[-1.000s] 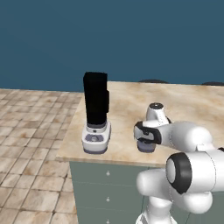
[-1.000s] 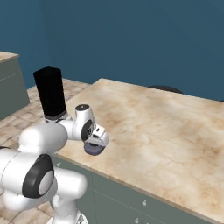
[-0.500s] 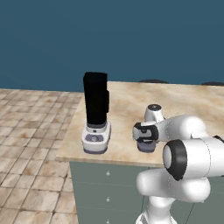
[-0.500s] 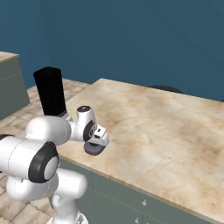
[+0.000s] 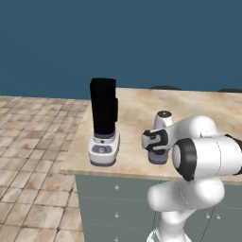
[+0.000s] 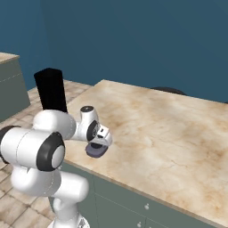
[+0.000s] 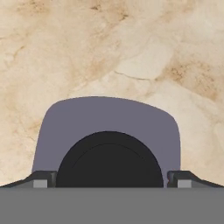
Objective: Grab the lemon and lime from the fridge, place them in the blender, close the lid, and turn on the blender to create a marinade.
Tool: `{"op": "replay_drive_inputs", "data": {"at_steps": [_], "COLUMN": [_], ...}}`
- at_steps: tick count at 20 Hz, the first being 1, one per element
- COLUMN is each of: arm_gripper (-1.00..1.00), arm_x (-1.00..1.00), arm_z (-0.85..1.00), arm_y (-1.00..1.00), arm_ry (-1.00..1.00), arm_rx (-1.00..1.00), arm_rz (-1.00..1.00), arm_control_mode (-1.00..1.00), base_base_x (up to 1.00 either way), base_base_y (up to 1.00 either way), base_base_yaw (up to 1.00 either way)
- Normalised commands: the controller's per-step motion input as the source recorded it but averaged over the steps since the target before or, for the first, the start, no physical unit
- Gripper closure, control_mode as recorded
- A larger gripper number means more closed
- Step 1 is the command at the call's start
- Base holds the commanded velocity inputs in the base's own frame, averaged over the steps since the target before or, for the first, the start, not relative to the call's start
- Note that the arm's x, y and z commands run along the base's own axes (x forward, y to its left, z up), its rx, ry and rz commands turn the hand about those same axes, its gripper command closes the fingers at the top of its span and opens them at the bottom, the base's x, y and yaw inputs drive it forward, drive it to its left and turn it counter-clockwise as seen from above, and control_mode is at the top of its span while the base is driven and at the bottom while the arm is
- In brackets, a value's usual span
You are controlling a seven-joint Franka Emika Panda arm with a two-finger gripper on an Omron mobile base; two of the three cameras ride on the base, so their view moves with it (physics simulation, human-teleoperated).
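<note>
Now | step: reaching for the lid (image 7: pixel 107 131), likely to cap the blender (image 5: pixel 104 122) | lid: flat on the marble counter (image 6: pixel 169 129), right of the blender, apart from it | gripper (image 7: pixel 109 180): directly over the lid, jaws spread wide, one tip at each side, nothing held
</note>
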Motion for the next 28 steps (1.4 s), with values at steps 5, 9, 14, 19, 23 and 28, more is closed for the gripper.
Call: {"op": "replay_drive_inputs", "data": {"at_steps": [5,9,14,19,23,28], "arm_gripper": [-1.0,-1.0,-1.0,-1.0,-1.0,-1.0], "arm_x": [0.02,0.0,-0.17,-0.5,-0.29,0.0], "arm_z": [-0.26,-0.34,-0.45,-0.35,-0.23,-0.2], "arm_y": [0.0,0.0,0.0,-0.01,0.0,0.0], "arm_ry": [0.0,0.0,-0.01,-0.03,-0.02,0.0], "arm_rx": [0.0,0.0,0.0,0.02,0.0,0.0], "arm_rz": [0.0,0.0,0.0,-0.08,-0.1,-0.07], "arm_control_mode": [-1.0,-1.0,-1.0,-1.0,-1.0,-1.0], "base_base_x": [0.0,0.0,0.0,0.0,0.0,0.0], "base_base_y": [0.0,0.0,0.0,0.0,0.0,0.0], "base_base_yaw": [0.0,0.0,0.0,0.0,0.0,0.0]}}
